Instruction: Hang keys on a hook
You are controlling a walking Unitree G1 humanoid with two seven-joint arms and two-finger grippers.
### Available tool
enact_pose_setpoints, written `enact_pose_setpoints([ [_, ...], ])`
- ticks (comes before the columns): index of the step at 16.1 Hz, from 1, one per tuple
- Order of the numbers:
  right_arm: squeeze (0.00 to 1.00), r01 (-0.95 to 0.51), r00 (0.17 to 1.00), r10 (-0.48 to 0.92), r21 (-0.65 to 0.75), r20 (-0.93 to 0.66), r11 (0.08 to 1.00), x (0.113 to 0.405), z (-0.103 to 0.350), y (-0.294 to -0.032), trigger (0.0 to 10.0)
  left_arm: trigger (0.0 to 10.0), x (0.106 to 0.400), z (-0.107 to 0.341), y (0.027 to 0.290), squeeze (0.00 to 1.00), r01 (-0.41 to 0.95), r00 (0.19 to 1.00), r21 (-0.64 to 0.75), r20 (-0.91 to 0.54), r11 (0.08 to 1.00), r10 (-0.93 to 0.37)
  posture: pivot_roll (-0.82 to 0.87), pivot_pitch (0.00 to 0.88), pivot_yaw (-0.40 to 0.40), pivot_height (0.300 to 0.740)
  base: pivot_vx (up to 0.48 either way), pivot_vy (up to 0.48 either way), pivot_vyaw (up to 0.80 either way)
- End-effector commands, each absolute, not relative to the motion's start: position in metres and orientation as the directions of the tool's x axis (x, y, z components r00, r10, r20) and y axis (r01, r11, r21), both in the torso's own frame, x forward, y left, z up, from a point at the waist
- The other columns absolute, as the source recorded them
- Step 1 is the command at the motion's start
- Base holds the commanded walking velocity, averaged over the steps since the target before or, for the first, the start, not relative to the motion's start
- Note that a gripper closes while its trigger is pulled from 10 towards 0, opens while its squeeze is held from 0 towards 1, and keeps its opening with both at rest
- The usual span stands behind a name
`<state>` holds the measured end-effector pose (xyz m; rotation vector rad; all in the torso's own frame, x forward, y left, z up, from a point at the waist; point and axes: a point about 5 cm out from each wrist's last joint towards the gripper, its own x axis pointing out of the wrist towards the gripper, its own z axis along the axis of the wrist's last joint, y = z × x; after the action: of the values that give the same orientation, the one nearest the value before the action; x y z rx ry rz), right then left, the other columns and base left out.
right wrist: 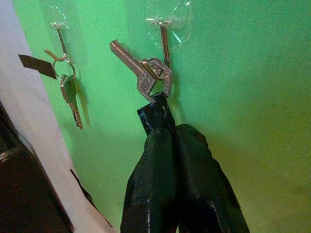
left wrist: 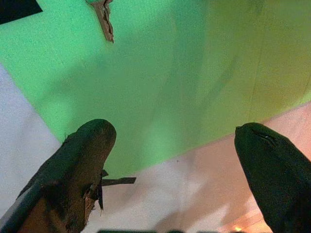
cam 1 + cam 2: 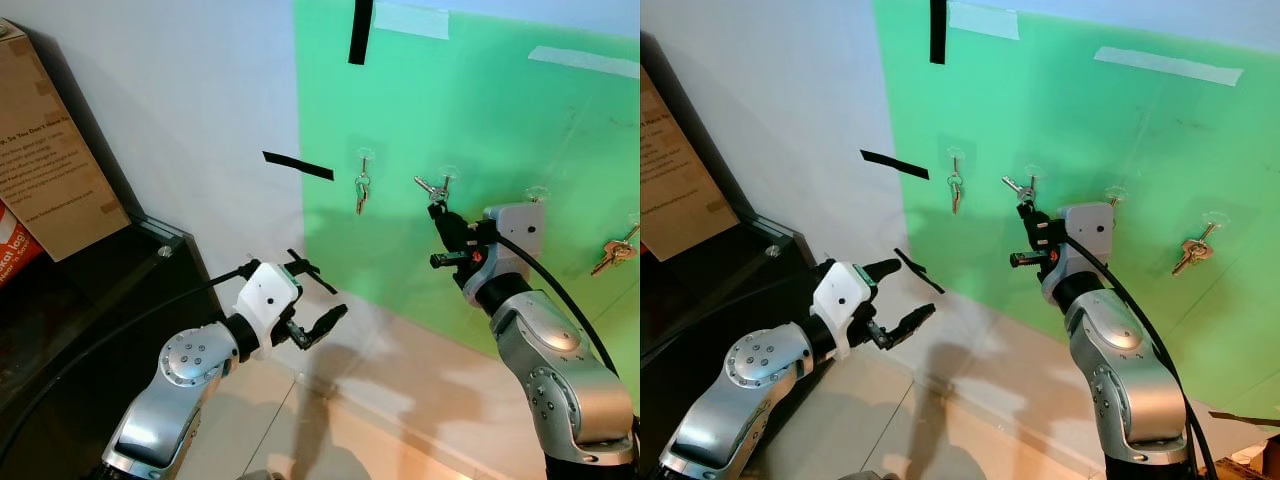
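Right gripper [image 1: 163, 127] was raised to the green board [image 3: 480, 110], its two black fingers pressed together on a black piece hanging below the key's [image 1: 141, 70] silver head. From the fingertips the key sat at twelve o'clock in the wrist view, directly ahead. Its long axis did not follow the fingers: the blade slanted away toward ten o'clock, while the head sat against the wire shank of the clear hook [image 1: 164, 29], which ran straight up toward twelve.

Whether the ring or the hole in the head was already over the hook's tip could not be told; metal overlapped metal there. That relation looked like the one deciding the next move: if the key was seated, a simple release would leave it hanging; if not, it would need a small lift toward twelve first.

Two other hooks on the board already carried keys, one at nine o'clock [image 3: 361, 190] of the held key and one far out at three o'clock [image 3: 613, 252].

Left gripper [image 3: 318, 300] hung low by the wall, well apart from the board, fingers spread and empty, so the right arm was plainly the nearer.
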<state>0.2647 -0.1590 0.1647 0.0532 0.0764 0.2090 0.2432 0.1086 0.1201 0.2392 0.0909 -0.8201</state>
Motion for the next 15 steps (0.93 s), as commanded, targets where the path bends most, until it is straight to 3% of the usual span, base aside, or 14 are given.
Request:
enact_pose_setpoints([
  [1, 0.0, -0.203, 0.973, 0.21, 0.079, -0.096, 0.976, 0.262, 0.158, -0.159, 10.0, 10.0, 0.246, 0.127, 0.107, 0.11, 0.732, 0.681, 0.165, -0.133, 0.661, -0.72, -0.07, 0.0, 0.049, 0.74, 0.0, 0.0, 0.0],
  [2, 0.0, -0.213, 0.971, 0.221, 0.093, -0.091, 0.973, 0.261, 0.157, -0.157, 10.0, 10.0, 0.247, 0.13, 0.105, 0.11, 0.73, 0.683, 0.152, -0.113, 0.666, -0.722, -0.07, 0.0, 0.049, 0.74, 0.0, 0.0, 0.0],
  [3, 0.94, -0.216, 0.97, 0.225, 0.1, -0.089, 0.971, 0.26, 0.156, -0.157, 10.0, 10.0, 0.247, 0.132, 0.103, 0.11, 0.732, 0.68, 0.141, -0.095, 0.667, -0.727, -0.07, 0.0, 0.047, 0.74, 0.0, 0.0, 0.0],
  [4, 1.0, -0.22, 0.97, 0.229, 0.109, -0.086, 0.969, 0.258, 0.154, -0.156, 10.0, 10.0, 0.247, 0.137, 0.099, 0.11, 0.74, 0.671, 0.118, -0.06, 0.662, -0.739, -0.08, 0.0, 0.049, 0.74, 0.0, 0.0, 0.0],
  [10, 1.0, -0.267, 0.96, 0.277, 0.167, -0.043, 0.949, 0.248, 0.149, -0.157, 10.0, 10.0, 0.248, 0.138, 0.096, 0.1, 0.738, 0.673, 0.106, -0.036, 0.667, -0.739, -0.09, 0.0, 0.047, 0.74, 0.0, 0.0, 0.0],
  [12, 1.0, -0.25, 0.962, 0.262, 0.137, -0.078, 0.959, 0.247, 0.133, -0.159, 10.0, 10.0, 0.256, 0.128, 0.105, 0.1, 0.69, 0.724, 0.131, -0.089, 0.712, -0.684, -0.09, 0.0, 0.047, 0.74, 0.0, 0.0, 0.0],
  [15, 1.0, -0.099, 0.954, 0.1, 0.021, -0.283, 0.995, 0.243, 0.091, -0.175, 10.0, 10.0, 0.26, 0.11, 0.125, 0.1, 0.576, 0.816, 0.109, -0.142, 0.81, -0.561, -0.09, 0.0, 0.048, 0.74, 0.0, 0.0, -0.27],
])
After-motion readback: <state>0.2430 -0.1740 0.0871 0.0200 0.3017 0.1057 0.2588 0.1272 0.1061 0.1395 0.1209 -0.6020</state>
